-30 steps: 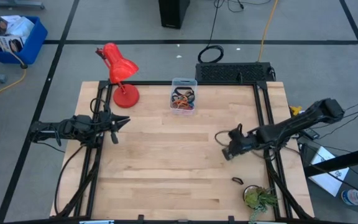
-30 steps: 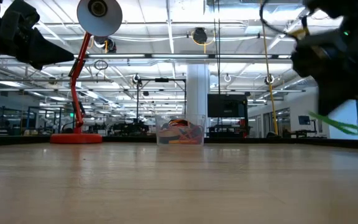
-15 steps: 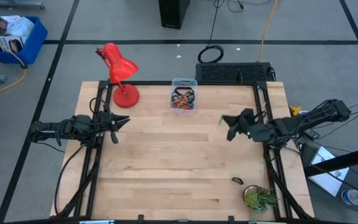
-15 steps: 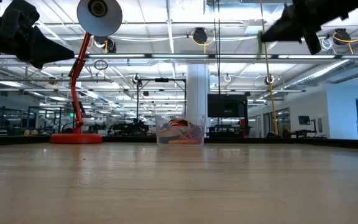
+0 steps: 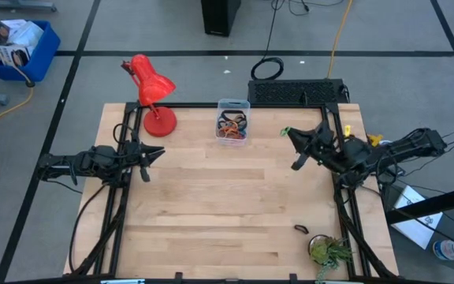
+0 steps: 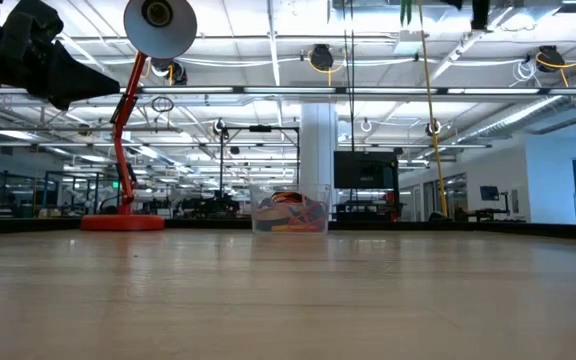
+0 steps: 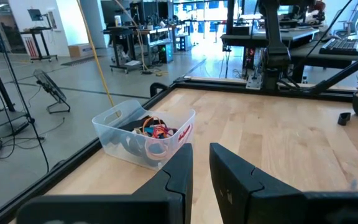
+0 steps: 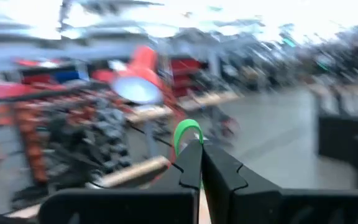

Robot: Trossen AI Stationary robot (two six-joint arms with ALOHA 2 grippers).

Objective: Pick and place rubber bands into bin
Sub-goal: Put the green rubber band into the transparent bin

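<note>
While aloft: green band (image 8: 187, 132) in right end effector (image 8: 199, 163)

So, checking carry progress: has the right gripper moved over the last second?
Yes. The right gripper, holding a green rubber band, moved toward the small clear plastic bin.

I see my right gripper (image 5: 290, 134) raised high over the table's far right side — fingers pinched together on a thin green rubber band (image 8: 187, 134). My left gripper (image 5: 158, 152) hangs over the left edge, fingers narrowly parted.
</note>
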